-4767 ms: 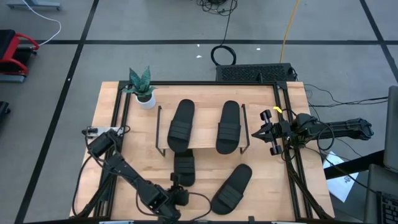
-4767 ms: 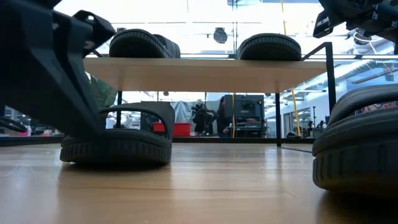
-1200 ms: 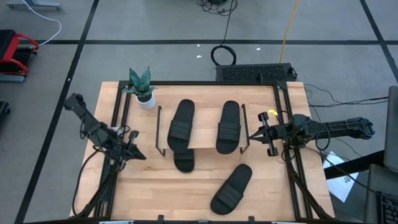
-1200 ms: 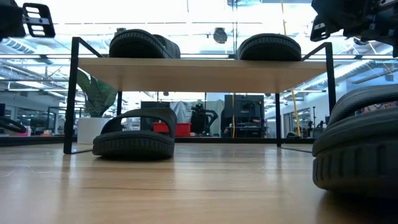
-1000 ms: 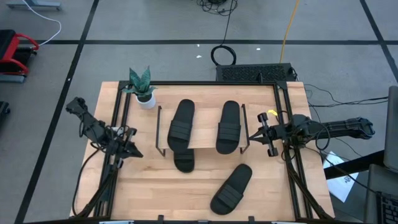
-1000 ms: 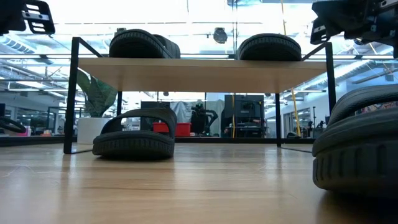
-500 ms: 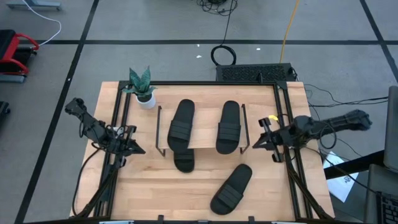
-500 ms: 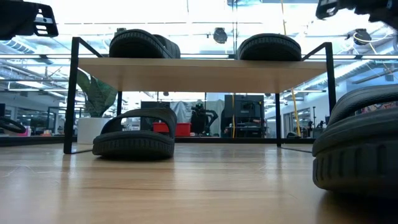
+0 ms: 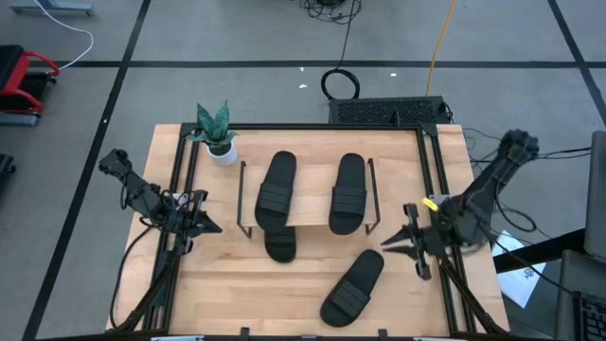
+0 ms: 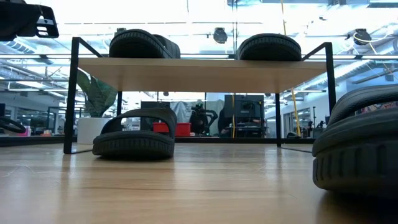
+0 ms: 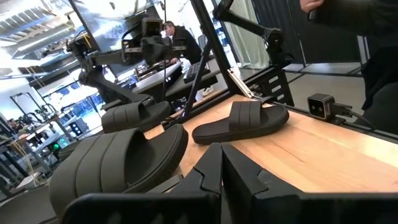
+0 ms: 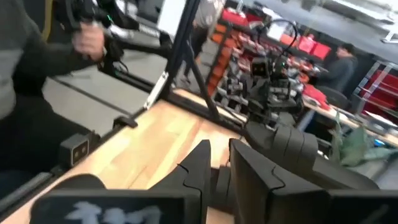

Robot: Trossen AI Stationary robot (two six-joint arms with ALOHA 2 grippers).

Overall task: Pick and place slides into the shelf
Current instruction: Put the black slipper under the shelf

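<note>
Your left hand waits at the left of the shelf, fingers together and holding nothing; it sits clear of the rack's side frame, so nothing blocks the lower tier. Your right hand hangs over the worktop just right of the shelf's near corner, pointing toward the loose slide. Its fingers stand slightly apart in its own wrist view and grip nothing, which reads as the approach for the last pick.

Two slides lie side by side on the plank top, the left one and the right one, both lengthwise from near to far. A third slide rests under the plank at the left, its near end poking out. The loose slide lies at an angle on the worktop, near of the shelf and toward the right.

All four are matte black, oval-soled, with one broad ribbed strap.
</note>
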